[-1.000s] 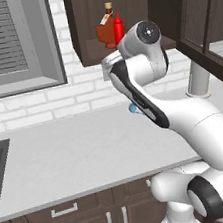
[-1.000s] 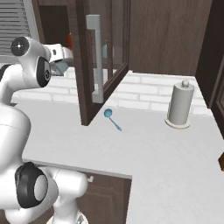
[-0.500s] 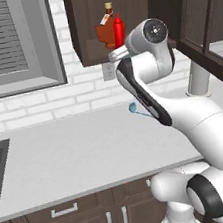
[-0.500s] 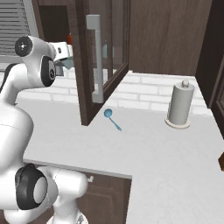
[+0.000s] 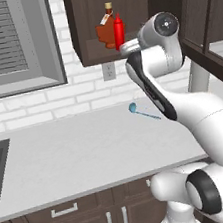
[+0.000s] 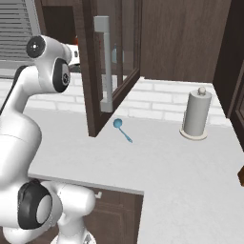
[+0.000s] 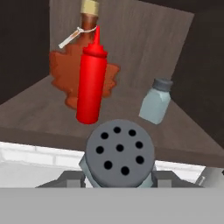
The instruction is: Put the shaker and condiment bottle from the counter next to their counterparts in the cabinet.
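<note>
Where the left base view looks up, the red condiment bottle (image 5: 118, 30) stands on the cabinet (image 5: 85, 21) shelf, just in front of the maple-leaf syrup bottle (image 5: 106, 32). From the right base view, a blue spoon (image 6: 121, 129) lies on the counter (image 6: 167, 162) near the open door. Seen from the hand, the gripper (image 7: 119, 175) is clamped on the shaker (image 7: 119, 153), short of the shelf where its twin shaker (image 7: 155, 101) stands.
</note>
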### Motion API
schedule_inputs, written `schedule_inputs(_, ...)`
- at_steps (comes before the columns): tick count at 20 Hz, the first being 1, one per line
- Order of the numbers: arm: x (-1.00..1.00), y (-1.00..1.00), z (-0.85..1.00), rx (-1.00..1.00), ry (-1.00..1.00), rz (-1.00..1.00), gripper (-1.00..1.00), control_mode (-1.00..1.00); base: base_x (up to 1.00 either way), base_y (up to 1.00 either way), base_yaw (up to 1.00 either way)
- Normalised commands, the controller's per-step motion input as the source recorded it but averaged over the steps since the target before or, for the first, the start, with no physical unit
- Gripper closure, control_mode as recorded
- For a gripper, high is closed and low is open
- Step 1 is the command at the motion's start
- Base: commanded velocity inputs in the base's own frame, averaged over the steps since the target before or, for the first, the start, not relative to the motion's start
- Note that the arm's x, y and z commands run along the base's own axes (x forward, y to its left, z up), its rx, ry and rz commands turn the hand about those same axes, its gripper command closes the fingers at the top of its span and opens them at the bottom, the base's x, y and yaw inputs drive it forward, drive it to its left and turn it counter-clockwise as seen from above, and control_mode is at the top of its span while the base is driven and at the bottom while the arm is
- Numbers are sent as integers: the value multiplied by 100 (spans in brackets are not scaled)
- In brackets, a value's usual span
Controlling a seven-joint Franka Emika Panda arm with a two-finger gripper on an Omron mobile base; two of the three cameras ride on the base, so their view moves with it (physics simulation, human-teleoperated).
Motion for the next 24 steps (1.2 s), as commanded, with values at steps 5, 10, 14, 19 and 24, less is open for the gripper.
schedule_inputs(5, 9, -46, 0, 16, 0, -2, 100, -100, 0, 0, 0)
schedule_inputs(10, 37, -30, 0, 13, 0, 0, 100, -100, 0, 0, 0)
schedule_inputs(14, 36, -16, 0, 7, 0, 0, 100, -100, 0, 0, 0)
schedule_inputs(19, 44, -18, 0, 2, 1, -1, 100, -100, 0, 0, 0)
schedule_inputs(24, 38, -7, 0, 0, 3, -1, 100, -100, 0, 0, 0)
